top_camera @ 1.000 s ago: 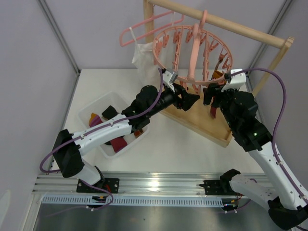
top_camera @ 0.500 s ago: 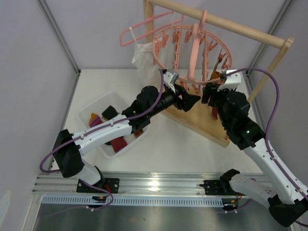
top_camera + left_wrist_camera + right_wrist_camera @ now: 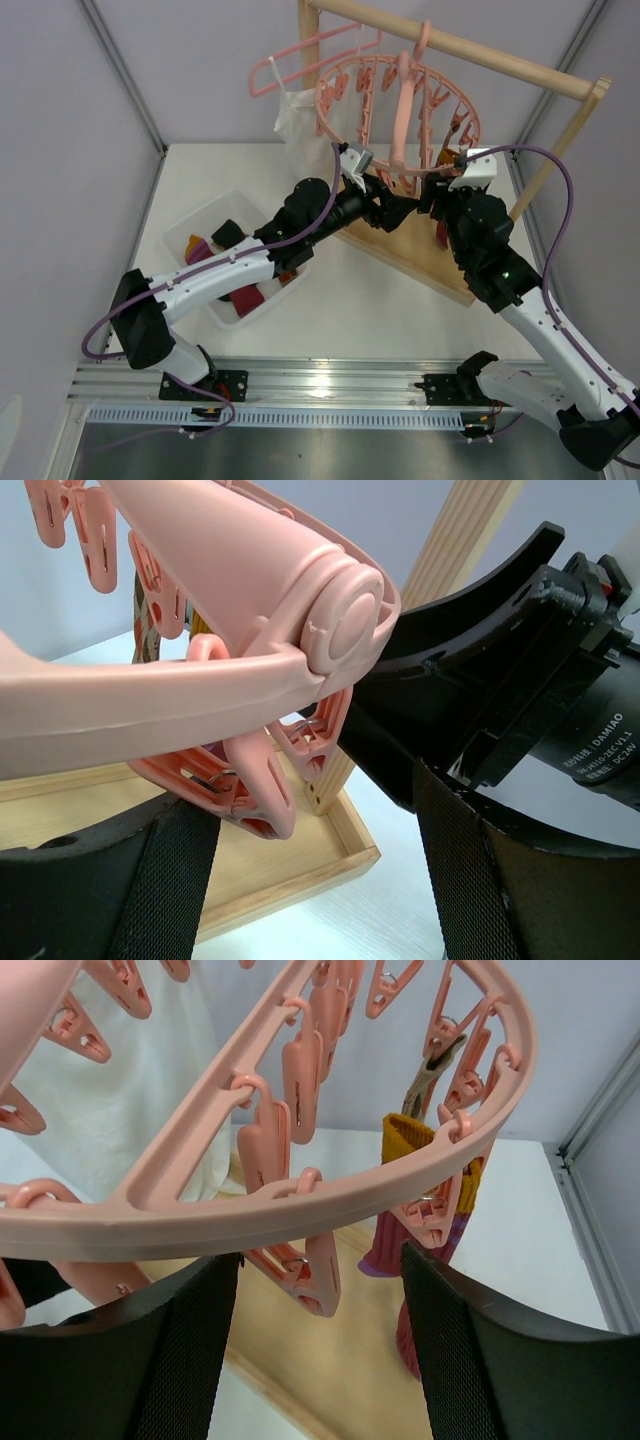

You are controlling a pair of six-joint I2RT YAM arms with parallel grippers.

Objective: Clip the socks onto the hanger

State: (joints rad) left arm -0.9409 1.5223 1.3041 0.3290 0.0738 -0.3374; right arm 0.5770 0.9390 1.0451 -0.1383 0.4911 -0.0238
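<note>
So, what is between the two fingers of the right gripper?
One pink clip hanging from the hanger, not yet pinched; the right wrist view shows it.

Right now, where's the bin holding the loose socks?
In the top view, the bin sits on the left of the table, partly under the left arm, left of the wooden rack base.

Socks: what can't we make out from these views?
Top external: the left arm covers part of the bin; sock count unclear.
Right wrist: the hung sock has its lower end behind a finger of the right gripper.
Left wrist: the hanger covers all but a sliver of hung sock.
</note>
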